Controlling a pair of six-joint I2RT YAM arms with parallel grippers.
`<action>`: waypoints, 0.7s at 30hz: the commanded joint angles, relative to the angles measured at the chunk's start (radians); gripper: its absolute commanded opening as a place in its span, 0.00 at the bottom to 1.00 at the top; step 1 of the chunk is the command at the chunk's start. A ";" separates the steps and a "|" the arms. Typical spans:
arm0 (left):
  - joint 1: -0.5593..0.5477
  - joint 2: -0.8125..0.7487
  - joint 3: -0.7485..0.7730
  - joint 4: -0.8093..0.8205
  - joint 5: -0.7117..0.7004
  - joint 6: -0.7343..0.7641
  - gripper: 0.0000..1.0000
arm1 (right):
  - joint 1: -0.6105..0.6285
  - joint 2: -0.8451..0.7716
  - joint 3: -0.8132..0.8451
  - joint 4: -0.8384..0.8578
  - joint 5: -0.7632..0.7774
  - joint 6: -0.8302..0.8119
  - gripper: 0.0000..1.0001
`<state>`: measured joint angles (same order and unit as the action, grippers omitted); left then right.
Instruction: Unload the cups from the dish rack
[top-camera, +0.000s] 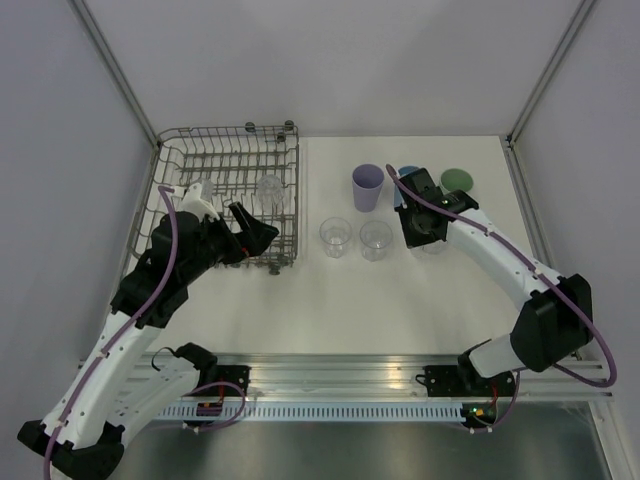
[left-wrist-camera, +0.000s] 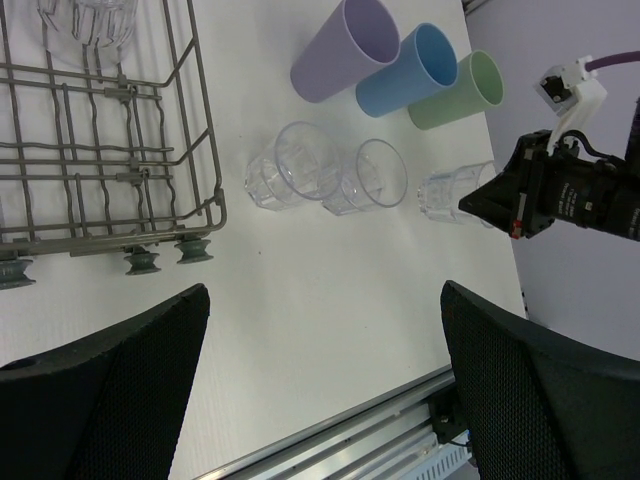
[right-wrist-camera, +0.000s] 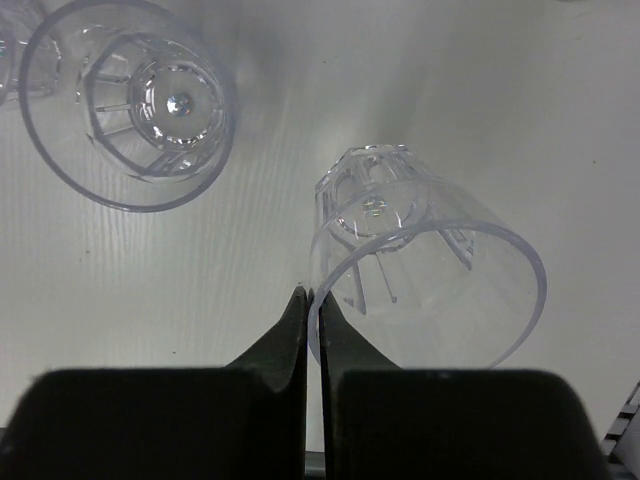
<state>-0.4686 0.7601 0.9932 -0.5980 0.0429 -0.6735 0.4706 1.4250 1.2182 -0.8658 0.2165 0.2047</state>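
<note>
The grey wire dish rack (top-camera: 190, 150) stands at the far left and holds one clear cup (top-camera: 269, 187). On the table to its right stand a lilac cup (top-camera: 367, 187), a blue cup (top-camera: 404, 175), a green cup (top-camera: 457, 181) and two clear cups (top-camera: 335, 237) (top-camera: 376, 240). My right gripper (right-wrist-camera: 312, 305) is shut on the rim of a third clear cup (right-wrist-camera: 420, 260), at the right end of the clear row, at or just above the table. My left gripper (left-wrist-camera: 325, 370) is open and empty, over the rack's near right corner (left-wrist-camera: 200, 215).
The left wrist view shows the lilac (left-wrist-camera: 340, 50), blue (left-wrist-camera: 410, 70) and green (left-wrist-camera: 455, 92) cups in a row behind the clear ones (left-wrist-camera: 290, 165). An aluminium rail (top-camera: 400, 375) runs along the near table edge. Frame posts stand at the far corners.
</note>
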 joint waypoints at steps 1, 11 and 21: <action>-0.004 0.001 0.022 -0.005 0.000 0.054 1.00 | -0.018 0.057 0.076 -0.009 0.000 -0.059 0.00; -0.002 0.015 0.009 0.000 -0.003 0.068 1.00 | -0.029 0.236 0.152 0.004 -0.078 -0.094 0.00; -0.002 0.028 -0.010 0.001 -0.008 0.072 1.00 | -0.029 0.305 0.155 0.005 -0.088 -0.113 0.01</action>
<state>-0.4686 0.7856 0.9901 -0.5987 0.0429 -0.6384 0.4427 1.7199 1.3308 -0.8726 0.1280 0.1143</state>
